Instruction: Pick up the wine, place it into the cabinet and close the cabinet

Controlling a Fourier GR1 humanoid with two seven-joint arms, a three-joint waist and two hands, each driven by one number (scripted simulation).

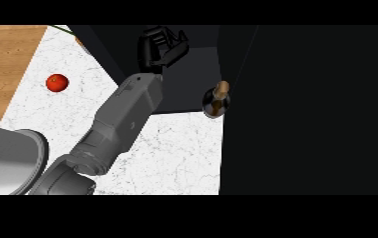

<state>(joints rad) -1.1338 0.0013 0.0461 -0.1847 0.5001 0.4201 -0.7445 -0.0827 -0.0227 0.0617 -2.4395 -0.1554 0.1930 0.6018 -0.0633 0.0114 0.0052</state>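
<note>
The wine bottle point(216, 101) is dark with a tan top. It stands upright on the white counter, just in front of the dark cabinet floor point(184, 89) and beside a large black panel point(303, 112) on the right. My left hand point(159, 48) is inside the cabinet's dark interior, up and to the left of the bottle and apart from it. Its fingers are relaxed and hold nothing. The grey left forearm point(125, 114) runs up from the lower left over the counter. My right hand does not show.
The white marble counter point(177, 157) lies in front of the cabinet. A red round fruit point(57, 82) sits on it at the left. A wooden surface point(16, 52) borders the far left. A grey rounded shape point(16, 162) fills the lower left corner.
</note>
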